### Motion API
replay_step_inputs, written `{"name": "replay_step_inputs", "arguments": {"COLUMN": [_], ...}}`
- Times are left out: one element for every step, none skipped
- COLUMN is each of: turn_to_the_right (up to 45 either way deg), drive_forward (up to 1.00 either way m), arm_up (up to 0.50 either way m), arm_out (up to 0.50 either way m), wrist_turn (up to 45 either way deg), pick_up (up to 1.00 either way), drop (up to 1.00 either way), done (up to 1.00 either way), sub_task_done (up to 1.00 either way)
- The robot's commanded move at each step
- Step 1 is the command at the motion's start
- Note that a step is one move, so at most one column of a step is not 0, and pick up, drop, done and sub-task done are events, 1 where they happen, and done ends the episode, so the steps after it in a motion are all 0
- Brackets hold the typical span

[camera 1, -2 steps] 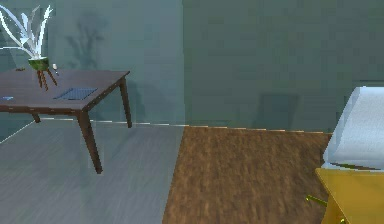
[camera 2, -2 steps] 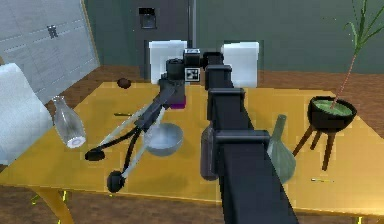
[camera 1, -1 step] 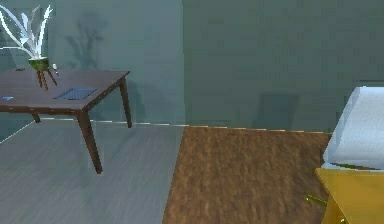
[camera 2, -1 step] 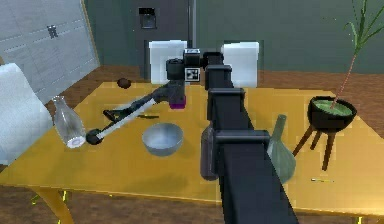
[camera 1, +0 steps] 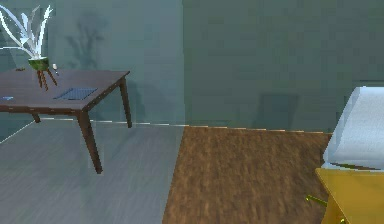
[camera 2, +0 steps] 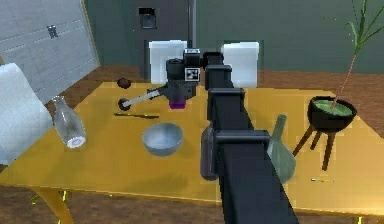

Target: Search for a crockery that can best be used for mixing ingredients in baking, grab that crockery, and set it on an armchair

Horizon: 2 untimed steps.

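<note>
A grey-blue bowl (camera 2: 162, 139) stands on the yellow table (camera 2: 100, 170), near its middle. The dark arm (camera 2: 240, 150) reaches out over the table beside the bowl. The gripper (camera 2: 132, 102) lies farther out than the bowl, its fingers pointing to the arm side view's left. A thin dark utensil (camera 2: 135, 115) lies on the table just below the fingers, and the gripper holds nothing.
On the yellow table: a glass bottle (camera 2: 68, 122), a green vase (camera 2: 281, 150), a black-potted plant (camera 2: 331, 112), a small dark object (camera 2: 124, 83). White chairs (camera 2: 167, 55) ring it. Ahead stands a dark wooden table (camera 1: 70, 90) with a plant (camera 1: 38, 62); a white chair (camera 1: 362, 125) is at the right.
</note>
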Motion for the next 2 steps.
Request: {"name": "replay_step_inputs", "arguments": {"turn_to_the_right": [0.0, 0.0], "drive_forward": [0.00, 0.00], "arm_up": [0.00, -0.28], "arm_out": [0.00, 0.00], "wrist_turn": [24.0, 0.0], "pick_up": [0.00, 0.00], "drop": [0.00, 0.00], "done": [0.00, 0.00], "sub_task_done": [0.00, 0.00]}}
